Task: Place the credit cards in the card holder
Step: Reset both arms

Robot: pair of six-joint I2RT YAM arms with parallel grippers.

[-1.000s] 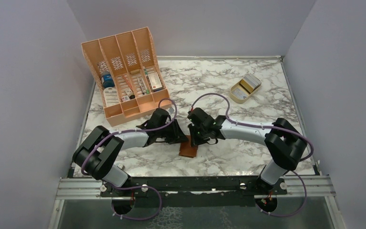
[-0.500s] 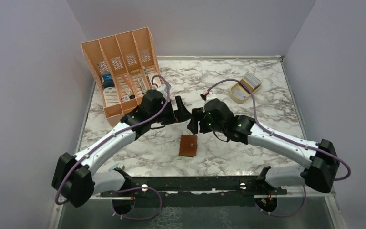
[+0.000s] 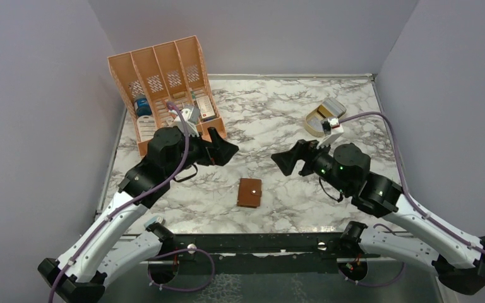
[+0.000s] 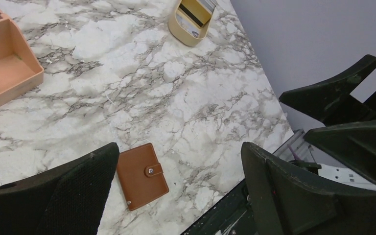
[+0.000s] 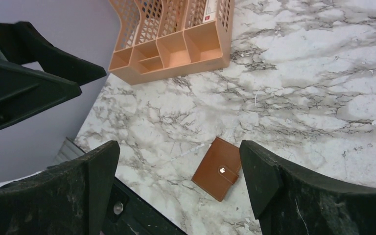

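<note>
Jaws wide apart — both empty.

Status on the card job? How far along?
Done: unclear; the card holder lies snapped shut on the table, contents hidden. In hand: nothing; left pincer and right pincer are open, empty, raised. Left: credit cards show in the tan stand, to be moved.

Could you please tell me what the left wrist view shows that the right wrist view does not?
Only the left wrist view shows the tan stand holding the pale credit cards. Both wrist views show some of the lattice of the orange slotted organiser. Both show the closed brown leather card holder on the marble table, plus the organiser's front trays.
</note>
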